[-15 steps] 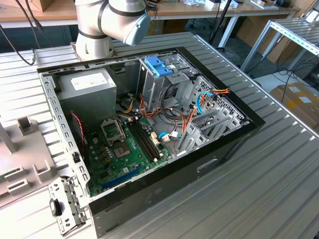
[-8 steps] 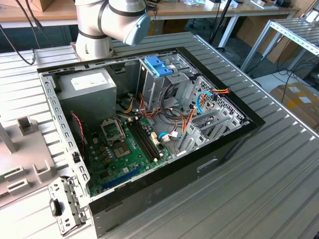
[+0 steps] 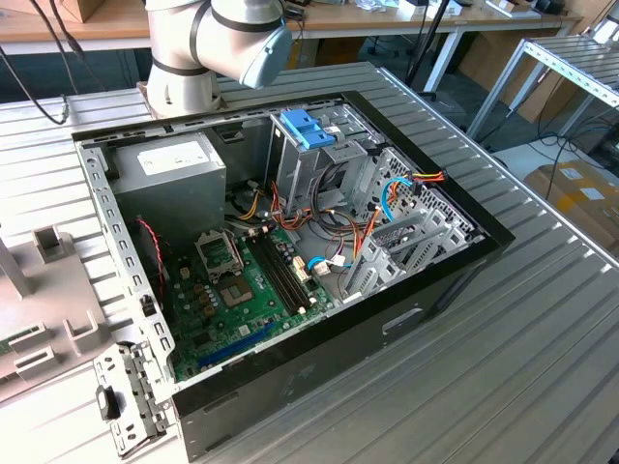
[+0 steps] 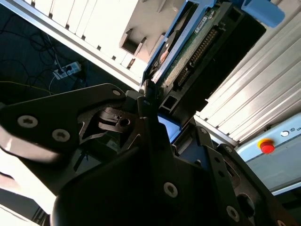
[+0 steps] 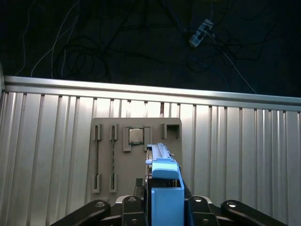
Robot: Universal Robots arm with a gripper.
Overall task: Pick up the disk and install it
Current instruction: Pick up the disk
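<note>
As my gripper (image 4: 149, 101) held the disk (image 4: 193, 52), its jaws were pressed together on one end of the drive, one on each side. My arm (image 3: 218, 43) stood on its base at the edge of the bench (image 3: 542, 319) toward the exterior view's top, just past the open computer case (image 3: 290, 251), with a joint bent over above that base. My wrist faced down at the bench, so the disk hung clear of the surface. A grey tray (image 5: 106, 155) lay beneath it, close to the bench's edge, with a processor chip (image 5: 136, 135) set in it. In the second wrist view the disk was edge-on, with a blue rail along its side and a green circuit board with a dark row of connector pins on one face. In the first wrist view its blue rail rose between the jaws. Inside the case a blue bracket (image 3: 308, 128) sat atop the drive cage, near the grey power supply (image 3: 179, 169).
</note>
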